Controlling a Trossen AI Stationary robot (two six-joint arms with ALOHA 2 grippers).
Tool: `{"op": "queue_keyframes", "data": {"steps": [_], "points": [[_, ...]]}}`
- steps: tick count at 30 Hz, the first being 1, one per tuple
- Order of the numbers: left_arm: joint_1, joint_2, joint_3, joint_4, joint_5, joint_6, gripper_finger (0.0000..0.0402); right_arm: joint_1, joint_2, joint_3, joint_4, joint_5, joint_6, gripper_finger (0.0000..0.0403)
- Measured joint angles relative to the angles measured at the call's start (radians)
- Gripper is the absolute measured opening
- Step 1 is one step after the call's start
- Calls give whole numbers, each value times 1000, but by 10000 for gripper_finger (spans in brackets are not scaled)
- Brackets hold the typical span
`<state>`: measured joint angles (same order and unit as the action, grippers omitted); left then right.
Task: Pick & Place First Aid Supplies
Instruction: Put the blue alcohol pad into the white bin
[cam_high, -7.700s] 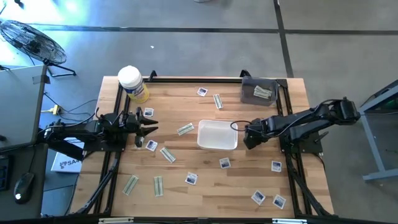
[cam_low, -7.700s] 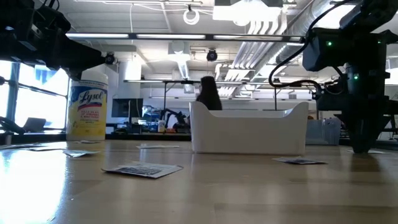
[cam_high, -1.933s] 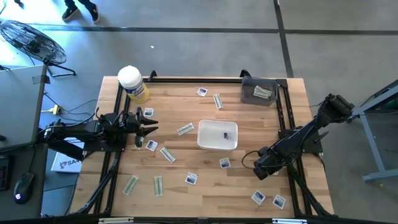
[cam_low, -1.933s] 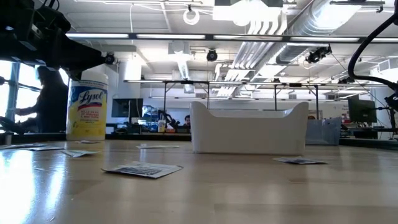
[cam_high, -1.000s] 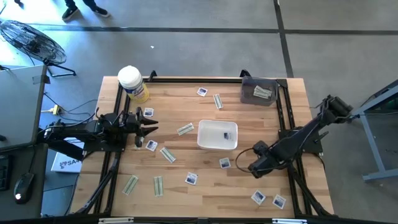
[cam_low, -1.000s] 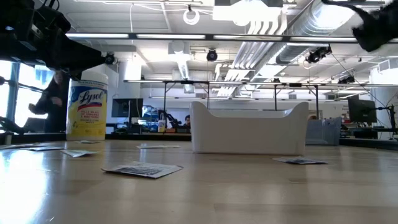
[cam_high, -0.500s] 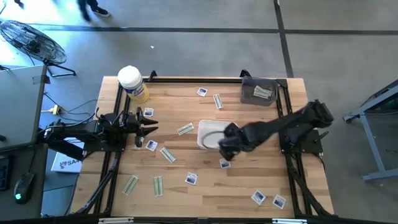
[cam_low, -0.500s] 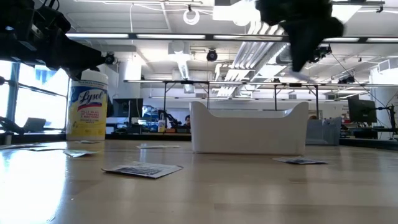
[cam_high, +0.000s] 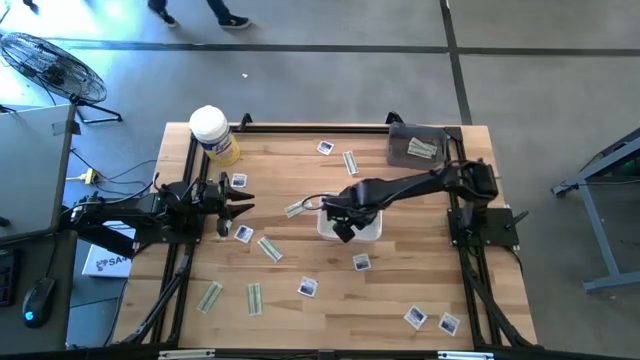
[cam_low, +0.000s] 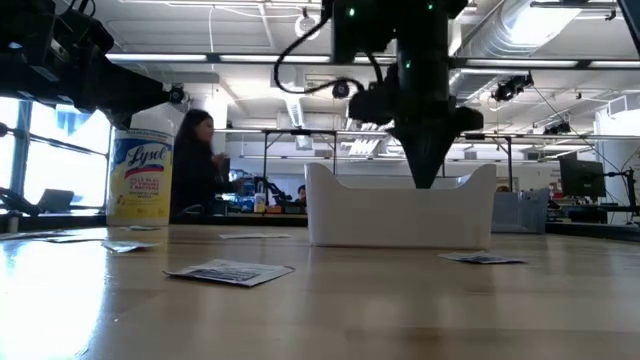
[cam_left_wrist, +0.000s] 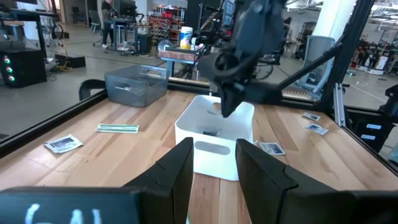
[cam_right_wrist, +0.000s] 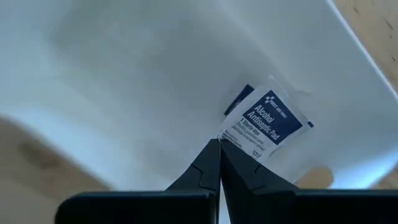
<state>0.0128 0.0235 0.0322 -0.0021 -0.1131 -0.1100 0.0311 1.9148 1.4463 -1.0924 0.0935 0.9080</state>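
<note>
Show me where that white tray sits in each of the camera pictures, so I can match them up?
High view: white tray mid-table, mostly under the right gripper.
Low view: centre, upright white wall, the gripper's tip dipping behind its rim.
Left wrist view: centre, just past the left gripper's fingers.
Right wrist view: fills the picture.
Shared landmark: the right gripper above it.

Wooden table (cam_high: 400, 300): packets (cam_high: 308, 288), tray (cam_high: 368, 232), canister (cam_high: 214, 135)

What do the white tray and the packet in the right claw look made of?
White tray: looks like moulded plastic, smooth satin white walls with rounded corners and a cut handle slot. Alcohol pad packet, pinched by the right claw above the tray: likely paper-backed foil or coated paper, flat, matte white, printed blue.
</note>
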Motion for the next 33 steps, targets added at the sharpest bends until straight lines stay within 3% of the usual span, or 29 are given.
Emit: {"op": "queue_keyframes", "data": {"steps": [7,18,25,33], "points": [[0,0,0,0,0,0,119,-6,21,-28,33,0,-14,8],[0,0,0,0,0,0,119,0,17,-7,-3,59,-27,86],[0,0,0,0,0,0,119,118,6,113,-64,121,-26,109],[0,0,0,0,-1,0,119,306,5,160,-19,71,-18,110]]}}
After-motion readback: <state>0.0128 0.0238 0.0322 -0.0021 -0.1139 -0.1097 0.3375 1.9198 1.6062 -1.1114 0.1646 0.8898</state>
